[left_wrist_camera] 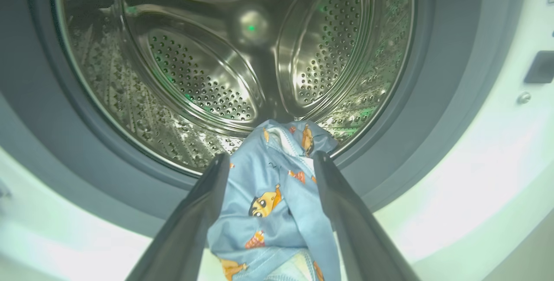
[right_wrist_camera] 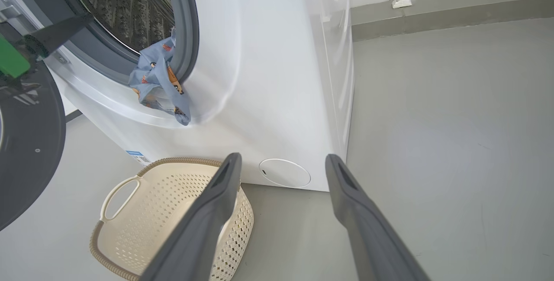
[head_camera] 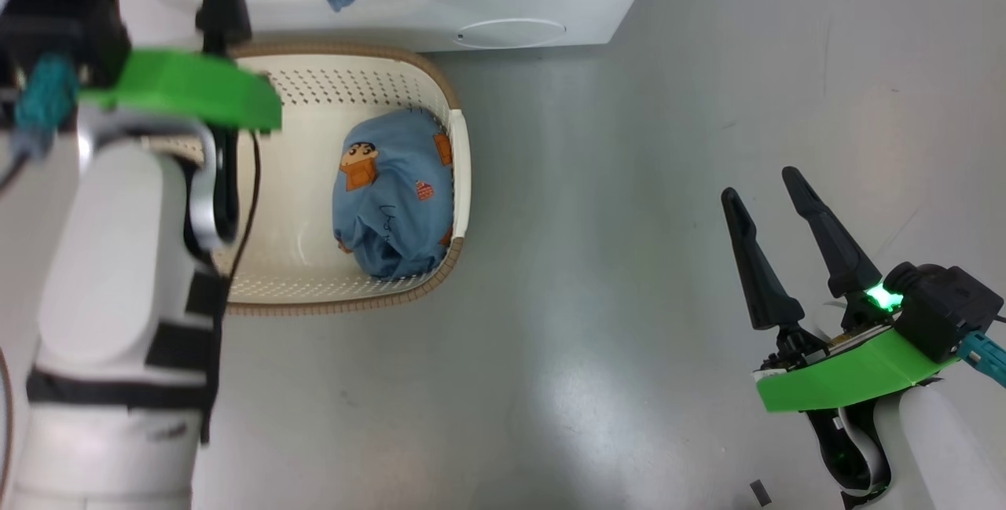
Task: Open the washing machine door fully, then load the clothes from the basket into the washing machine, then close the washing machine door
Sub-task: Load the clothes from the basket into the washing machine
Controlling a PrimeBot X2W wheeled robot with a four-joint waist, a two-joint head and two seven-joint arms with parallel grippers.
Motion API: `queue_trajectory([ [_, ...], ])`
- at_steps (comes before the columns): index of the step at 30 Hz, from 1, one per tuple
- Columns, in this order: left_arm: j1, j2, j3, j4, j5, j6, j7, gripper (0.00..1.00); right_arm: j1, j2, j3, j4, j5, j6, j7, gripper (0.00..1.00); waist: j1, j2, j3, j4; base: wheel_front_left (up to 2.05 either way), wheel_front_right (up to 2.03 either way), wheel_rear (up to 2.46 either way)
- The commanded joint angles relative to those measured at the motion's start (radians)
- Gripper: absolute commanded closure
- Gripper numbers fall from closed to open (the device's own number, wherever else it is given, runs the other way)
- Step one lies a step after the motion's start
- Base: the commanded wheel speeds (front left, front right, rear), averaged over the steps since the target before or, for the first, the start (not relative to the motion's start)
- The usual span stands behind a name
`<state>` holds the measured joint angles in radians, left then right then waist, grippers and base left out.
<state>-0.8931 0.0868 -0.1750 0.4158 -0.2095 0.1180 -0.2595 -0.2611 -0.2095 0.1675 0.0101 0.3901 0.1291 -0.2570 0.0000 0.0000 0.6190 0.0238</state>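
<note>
Precariously draped over grey rubber gasket [right_wrist_camera: 189, 34]: light blue cartoon-print garment [right_wrist_camera: 156, 77]; could've slid off. L end effector [left_wrist_camera: 271, 156] & R end effector [right_wrist_camera: 283, 157]: spread, empty.

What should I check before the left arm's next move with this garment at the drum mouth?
1. Washing machine door swung clear of the opening: ok.
2. Draped garment fully inside the drum: not ok; it hangs over the gasket, partly outside.
3. Left gripper holding that garment: not ok; its fingers are apart and do not pinch the cloth.
4. Basket emptied: not ok; a second garment lies in it.
5. Right gripper free to help: ok; it is open above the floor.
</note>
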Motion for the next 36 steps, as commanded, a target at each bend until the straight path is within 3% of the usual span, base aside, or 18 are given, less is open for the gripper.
queue_trajectory([
  [1, 0.044, 0.036, 0.034, -0.052, -0.005, 0.008, -0.002, 0.00, 0.042, 0.004, 0.019, -0.024, 0.006, 0.002, -0.005, 0.00, 0.0000, 0.0000, -0.003, 0.002, 0.00, 0.00, 0.00],
  [13, 0.428, -0.005, 0.103, -0.344, -0.008, 0.052, -0.002, 0.00, 0.040, -0.001, 0.023, -0.032, -0.002, 0.002, -0.005, 0.00, 0.0000, 0.0000, -0.009, 0.011, 0.00, 0.00, 0.00],
  [27, 0.675, -0.033, 0.119, -0.468, -0.035, 0.101, -0.002, 0.00, 0.035, -0.007, 0.020, -0.029, -0.001, 0.002, -0.005, 0.00, 0.0000, 0.0000, -0.007, 0.013, 0.00, 0.00, 0.00],
  [36, 0.725, -0.036, 0.101, -0.481, -0.072, 0.129, -0.002, 0.00, 0.026, -0.012, 0.025, -0.025, 0.004, 0.002, -0.005, 0.00, 0.0000, 0.0000, -0.004, 0.010, 0.00, 0.00, 0.00],
])
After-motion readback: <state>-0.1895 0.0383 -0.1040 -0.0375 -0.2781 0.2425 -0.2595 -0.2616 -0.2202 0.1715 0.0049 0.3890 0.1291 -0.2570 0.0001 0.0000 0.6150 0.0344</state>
